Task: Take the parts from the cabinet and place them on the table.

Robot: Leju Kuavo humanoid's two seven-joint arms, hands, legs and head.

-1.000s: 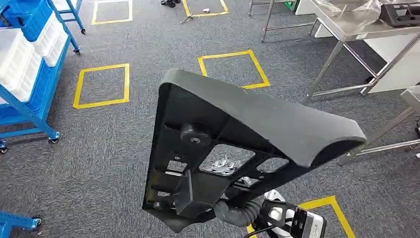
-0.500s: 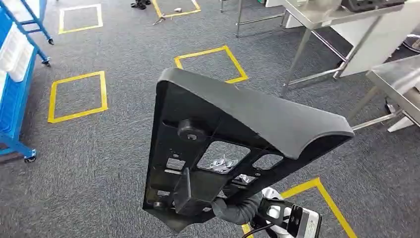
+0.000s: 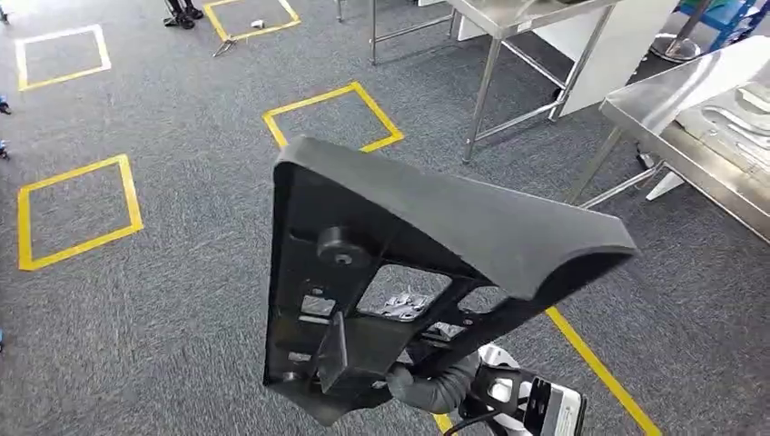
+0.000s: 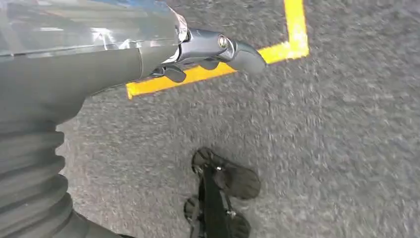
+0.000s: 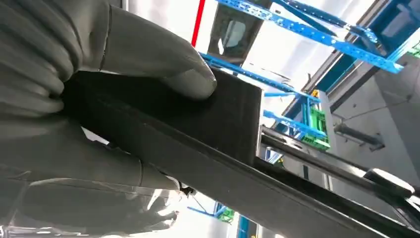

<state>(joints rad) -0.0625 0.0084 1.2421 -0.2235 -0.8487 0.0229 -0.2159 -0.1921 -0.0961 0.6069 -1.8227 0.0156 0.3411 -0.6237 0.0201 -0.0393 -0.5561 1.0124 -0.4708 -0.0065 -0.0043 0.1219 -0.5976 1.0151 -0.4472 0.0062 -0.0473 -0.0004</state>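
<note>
A large black plastic part, roughly rectangular with a smooth raised rim and a ribbed open underside, stands tilted up in the middle of the head view. My right hand grips it at its lower edge. In the right wrist view the grey thumb presses on the part's black edge, with the other fingers below it. My left hand hangs over the grey carpet and holds nothing. A steel table stands at the right, with silvery parts lying on it.
A second steel table on thin legs stands farther back. Yellow tape squares mark the grey carpet, one line running close by my right arm. White panels stand behind the tables.
The camera has turned to the right: the blue racks have slid out on the left and the steel tables have come nearer. My right hand's hold on the black part is unchanged.
</note>
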